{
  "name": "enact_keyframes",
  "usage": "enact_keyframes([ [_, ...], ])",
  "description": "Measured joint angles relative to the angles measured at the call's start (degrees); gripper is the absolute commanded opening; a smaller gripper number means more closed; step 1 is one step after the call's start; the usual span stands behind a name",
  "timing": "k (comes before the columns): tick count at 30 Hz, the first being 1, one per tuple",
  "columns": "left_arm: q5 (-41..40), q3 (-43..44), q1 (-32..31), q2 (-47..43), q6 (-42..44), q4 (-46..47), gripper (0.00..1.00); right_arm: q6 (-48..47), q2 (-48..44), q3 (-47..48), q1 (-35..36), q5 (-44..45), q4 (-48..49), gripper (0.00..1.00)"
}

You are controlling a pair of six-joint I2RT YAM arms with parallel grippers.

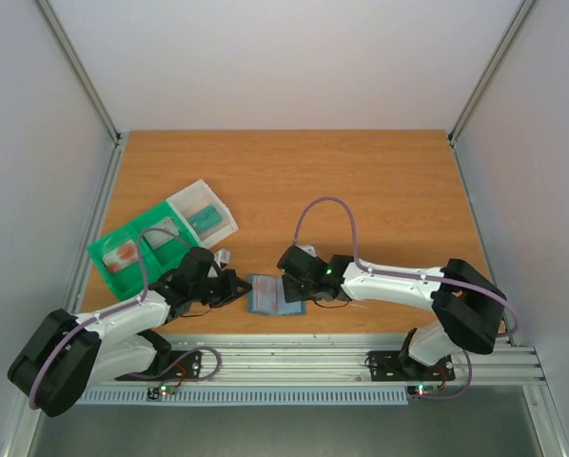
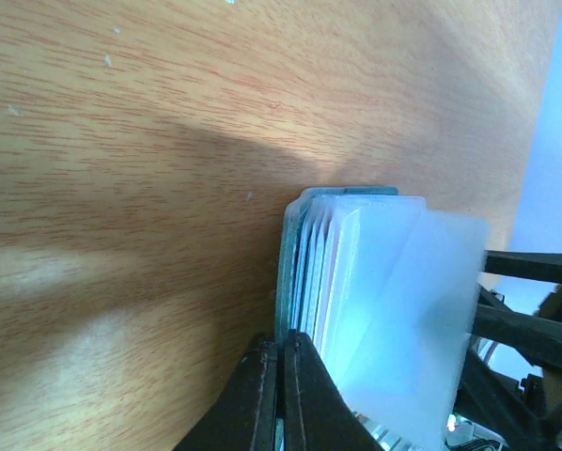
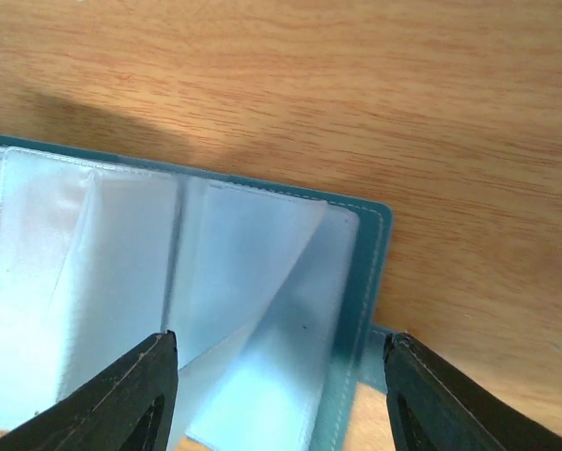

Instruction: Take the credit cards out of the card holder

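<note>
Black fingers of left gripper point(image 2: 279, 362) pinched flat on thin slate-blue edge of card holder point(image 2: 384, 301), frosted clear sleeves point(image 3: 234, 282) fanned, holder open on woodgrain table point(image 1: 361, 181) between arms, right gripper point(image 3: 281, 399) spread wide over sleeves

A green tray point(image 1: 104, 255) sat at the desk's point(image 1: 361, 181) left side. A clear box point(image 1: 189, 200) touching it held a teal block point(image 1: 207, 220).

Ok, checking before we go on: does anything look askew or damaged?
Nothing damaged or spilled. The card holder lies open, its clear sleeves fanned up rather than flat, one edge pinched in the left claw.
</note>
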Motion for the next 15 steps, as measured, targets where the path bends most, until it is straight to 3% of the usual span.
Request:
enact_keyframes([
  [7, 0.0, 0.0, 0.0, 0.0, 0.0, 0.0, 0.0, -0.7, -5.9, 0.2, 0.0, -0.6, -3.0, 0.53],
  [15, 0.0, 0.0, 0.0, -0.5, -0.2, -0.1, 0.0, -0.9, -5.4, 3.0, 1.0, -8.0, 0.7, 0.6],
])
